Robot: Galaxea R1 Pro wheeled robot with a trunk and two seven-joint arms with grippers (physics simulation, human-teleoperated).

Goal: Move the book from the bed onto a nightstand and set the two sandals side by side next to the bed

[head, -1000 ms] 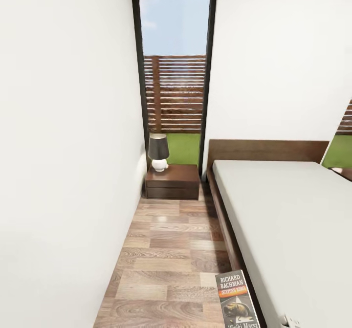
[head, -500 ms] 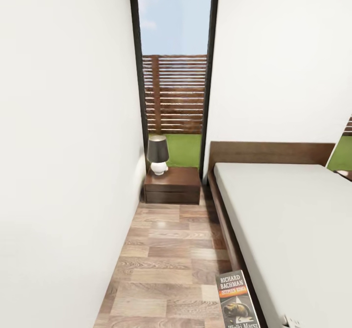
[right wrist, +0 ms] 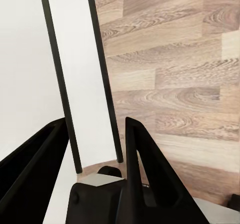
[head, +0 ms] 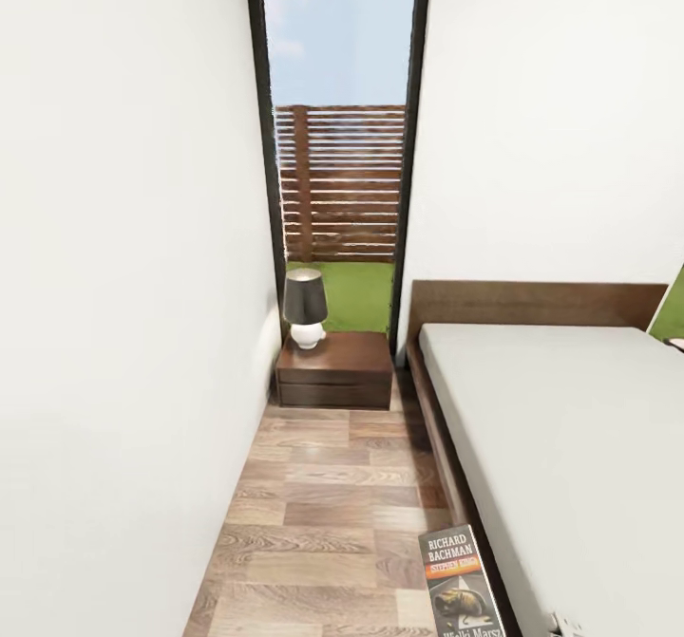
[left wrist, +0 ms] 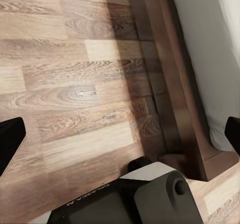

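The book (head: 462, 587) stands upright at the lower edge of the head view, its dark cover with white "Richard Bachman" lettering and orange band facing the camera, just beside the near side rail of the bed (head: 570, 447); what holds it is cut off by the frame. Taking the bed as landmark: its plain light-grey mattress is bare, its flat wooden headboard (head: 537, 303) sits against the white wall, and the wood-plank floor (head: 332, 514) runs as a narrow strip between its side rail and the opposite wall. At the head end of the bed, just beside the headboard corner, stands the nightstand (head: 334, 369), both drawers closed. Its worktop carries a lamp (head: 305, 308) with a dark shade and white base. Behind it rises a tall dark-framed window (head: 339, 134) showing a slatted fence and grass.

The left hand (left wrist: 120, 134) is spread wide, its fingertips at opposite edges of the left wrist view, holding nothing, above the floor beside the bed's foot corner. The right hand (right wrist: 95, 149) is partly open around a thin white dark-edged slab; whether it grips it I cannot tell.
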